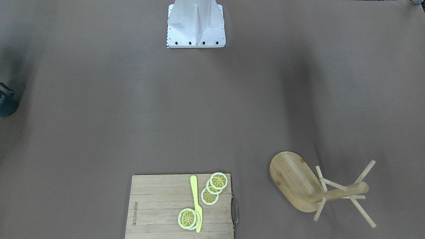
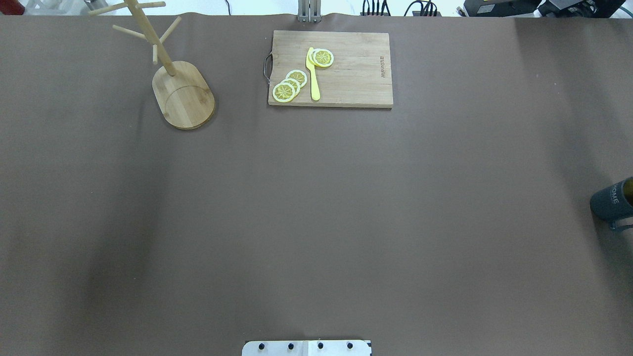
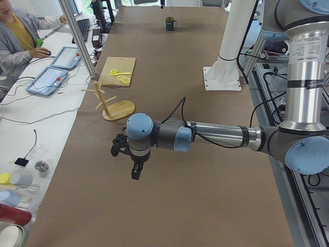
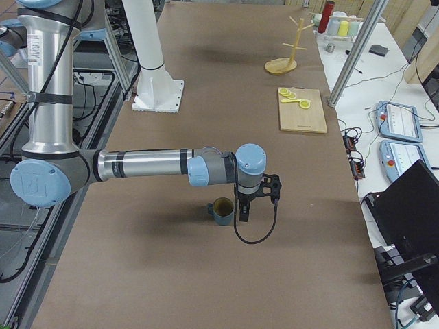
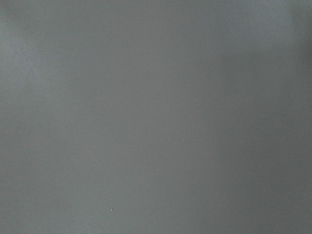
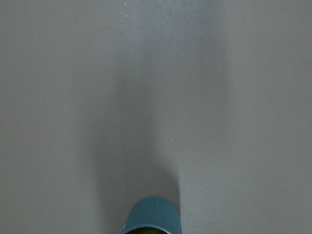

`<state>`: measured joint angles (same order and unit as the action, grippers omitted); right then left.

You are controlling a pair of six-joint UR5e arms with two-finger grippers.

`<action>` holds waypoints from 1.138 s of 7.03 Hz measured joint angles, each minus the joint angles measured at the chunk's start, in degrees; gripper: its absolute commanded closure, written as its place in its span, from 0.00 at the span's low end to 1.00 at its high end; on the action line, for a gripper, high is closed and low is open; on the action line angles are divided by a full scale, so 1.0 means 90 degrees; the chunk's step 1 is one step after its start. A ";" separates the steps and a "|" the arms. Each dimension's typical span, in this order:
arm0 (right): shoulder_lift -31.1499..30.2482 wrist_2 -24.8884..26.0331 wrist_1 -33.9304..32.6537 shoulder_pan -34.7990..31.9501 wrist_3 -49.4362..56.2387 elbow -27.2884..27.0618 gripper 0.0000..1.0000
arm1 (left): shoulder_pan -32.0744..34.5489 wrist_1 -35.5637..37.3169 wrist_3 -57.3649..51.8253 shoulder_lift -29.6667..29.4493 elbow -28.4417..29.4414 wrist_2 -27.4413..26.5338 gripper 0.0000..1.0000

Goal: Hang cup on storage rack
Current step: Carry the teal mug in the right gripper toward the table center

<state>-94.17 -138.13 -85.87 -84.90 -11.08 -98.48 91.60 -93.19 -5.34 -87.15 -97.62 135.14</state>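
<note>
Right gripper (image 4: pixel 242 214) well above teal mug's height, jaw state can't tell; grab rim opposite handle (image 2: pixel 620 226), keeping loop free.

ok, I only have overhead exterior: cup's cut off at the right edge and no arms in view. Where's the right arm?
Observer: Right arm is stretched out high, its jaws hanging well above the cup's height. Open or shut, can't tell.
Operator: Cup upright?
Observer: Yes, mouth up, standing on the table.
Operator: Left arm?
Observer: Left arm hovers above the table, apart from the storage rack, nearer the table's left end.
</note>
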 measured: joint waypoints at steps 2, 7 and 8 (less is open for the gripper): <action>-0.0045 -0.0099 0.0219 0.0000 -0.0046 0.0002 0.00 | -0.0009 -0.0001 0.0080 0.0013 -0.0022 0.0003 0.02; -0.0626 0.0067 0.1186 0.0171 -0.0058 0.0068 0.09 | -0.0021 -0.0017 0.0159 0.0024 -0.0004 0.0011 0.02; -0.0660 0.0173 0.1193 0.0377 -0.0058 0.0083 0.10 | -0.0022 -0.0017 0.0270 0.0023 -0.0011 0.0010 0.02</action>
<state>-100.11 -136.57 -75.13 -81.51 -11.60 -97.73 91.41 -93.35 -2.92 -86.94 -97.72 135.24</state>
